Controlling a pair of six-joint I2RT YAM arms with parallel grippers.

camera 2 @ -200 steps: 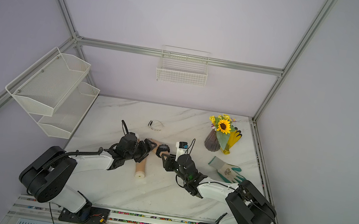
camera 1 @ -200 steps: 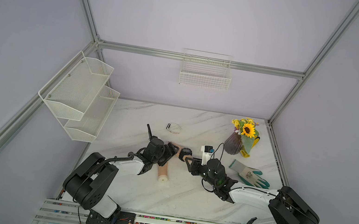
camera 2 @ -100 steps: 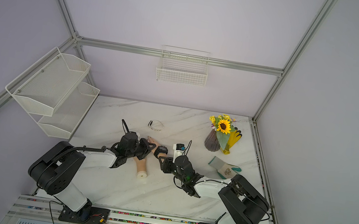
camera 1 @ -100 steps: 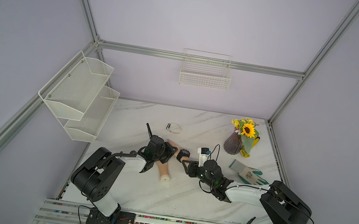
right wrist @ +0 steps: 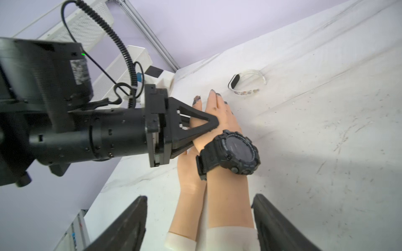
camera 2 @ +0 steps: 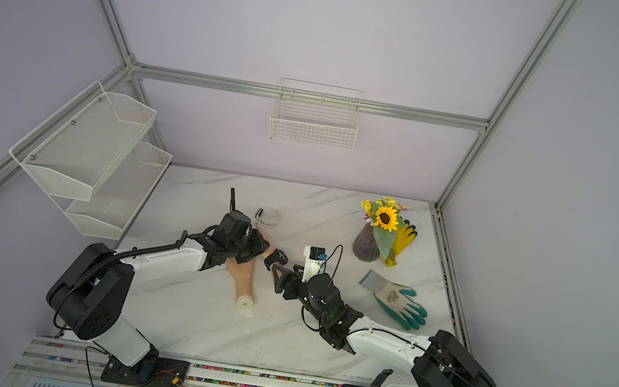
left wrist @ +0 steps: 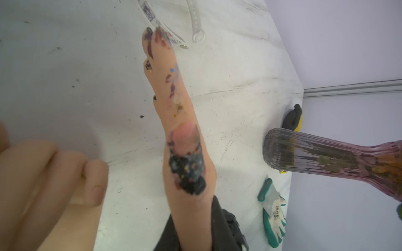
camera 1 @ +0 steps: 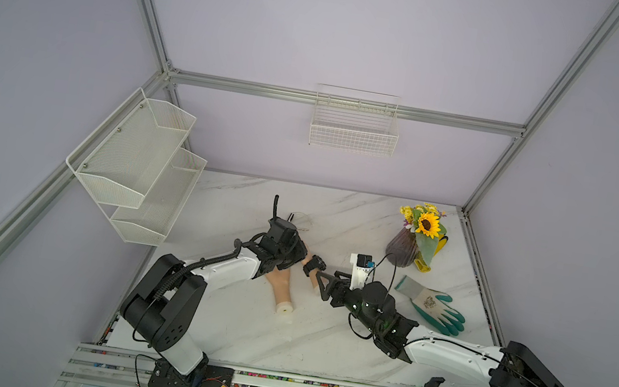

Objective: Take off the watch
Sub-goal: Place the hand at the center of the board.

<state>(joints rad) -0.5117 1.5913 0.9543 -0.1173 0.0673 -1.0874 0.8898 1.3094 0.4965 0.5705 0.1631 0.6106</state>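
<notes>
- Only the right wrist view showed the watch (right wrist: 230,152) face-on. The left wrist view caught just a strip of its black strap behind the paint-stained edge of the mannequin hand (left wrist: 180,121). In both top views the watch (camera 1: 315,263) was a small dark lump between the 2 grippers.
- I noted a chunky black case, a round dark dial, a knobbed bezel, side buttons and a wide strap.
- The watch sat strapped on the wrist of the mannequin hand, which was held up off the tabletop (camera 1: 318,339) beside a 2nd mannequin hand (right wrist: 189,184).
- The dial faced sideways, toward the right gripper, and the strap ran across the forearm. The forearm's long axis ran from the cuff by the right gripper (right wrist: 200,196) to fingertips pointing toward a white wristband (right wrist: 245,87).
- The left gripper (right wrist: 202,132) was clamped on the mannequin hand just fingerward of the watch.
- The right gripper's jaws stood spread wide, 1 on each side of the forearm, grasping nothing.
</notes>
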